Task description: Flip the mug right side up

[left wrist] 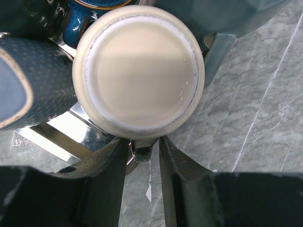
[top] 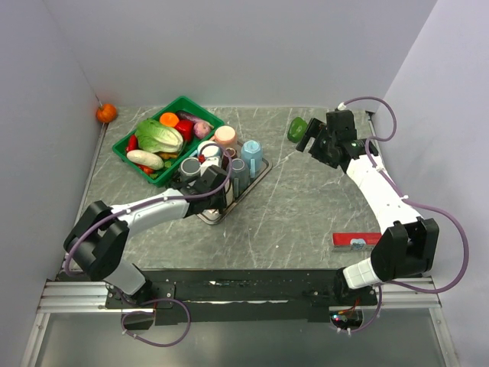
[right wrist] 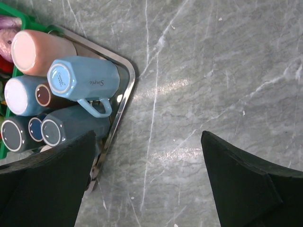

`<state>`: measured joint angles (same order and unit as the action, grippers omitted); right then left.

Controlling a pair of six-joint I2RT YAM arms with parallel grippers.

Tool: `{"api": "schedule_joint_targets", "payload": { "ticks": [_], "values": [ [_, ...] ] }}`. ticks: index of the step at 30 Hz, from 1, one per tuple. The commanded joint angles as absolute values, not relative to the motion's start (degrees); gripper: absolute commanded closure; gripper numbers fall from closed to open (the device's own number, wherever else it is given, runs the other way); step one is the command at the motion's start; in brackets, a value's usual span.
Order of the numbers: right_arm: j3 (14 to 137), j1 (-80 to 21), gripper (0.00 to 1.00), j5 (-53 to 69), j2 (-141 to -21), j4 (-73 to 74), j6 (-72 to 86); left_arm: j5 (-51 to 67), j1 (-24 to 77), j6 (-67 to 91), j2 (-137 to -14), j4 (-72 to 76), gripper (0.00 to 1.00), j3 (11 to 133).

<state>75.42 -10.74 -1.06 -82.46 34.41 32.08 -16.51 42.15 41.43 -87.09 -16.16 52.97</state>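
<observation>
1. Where the left wall meets the back of the table, a small orange object [top: 105, 112] sits, with a green basket [top: 182, 99] of vegetables to its right.
2. Metal tray [top: 258, 174], just beside the basket, holds several mugs.
3. Cream mug [left wrist: 139, 71] stands base-up on the tray among darker mugs.
4. Left gripper [left wrist: 142, 144] is at the mug's near edge, jaws narrow; whether they clamp anything cannot be told.
5. Right gripper [right wrist: 147, 137] hangs over bare table right of the tray, jaws wide, nothing between them.
6. Flat red box [top: 356, 240] lies near the right arm.
</observation>
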Motion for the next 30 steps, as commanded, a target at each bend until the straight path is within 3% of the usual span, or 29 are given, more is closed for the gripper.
{"api": "schedule_joint_targets", "payload": {
  "ticks": [1, 5, 11, 17, 24, 30],
  "values": [
    [74.97, -10.72, 0.02, -2.72, -79.89, 34.28, 32.08, -19.42, 42.89, 43.06, -88.59, -16.35, 0.61, 55.9],
    [74.97, -10.55, 0.02, -2.9, -79.72, 34.54, 31.9, -19.86, 43.15, 43.68, -89.91, -17.22, 0.59, 57.04],
    [74.88, -10.46, 0.02, -3.16, -79.54, 34.89, 31.47, -20.3, 43.5, 44.03, -91.14, -18.19, 0.69, 58.09],
    [74.62, -10.28, 0.02, -3.52, -79.28, 34.98, 31.38, -21.35, 43.68, 44.03, -91.41, -20.99, 0.99, 60.02],
    [73.48, -10.37, 0.0, -2.65, -76.3, 33.5, 28.48, -21.97, 43.95, 43.94, -87.99, -26.09, 0.99, 63.72],
    [70.94, -10.28, 0.0, 13.07, -72.43, 27.26, 26.36, -21.62, 44.03, 44.21, -82.89, -28.21, 0.99, 66.62]
  ]
}}
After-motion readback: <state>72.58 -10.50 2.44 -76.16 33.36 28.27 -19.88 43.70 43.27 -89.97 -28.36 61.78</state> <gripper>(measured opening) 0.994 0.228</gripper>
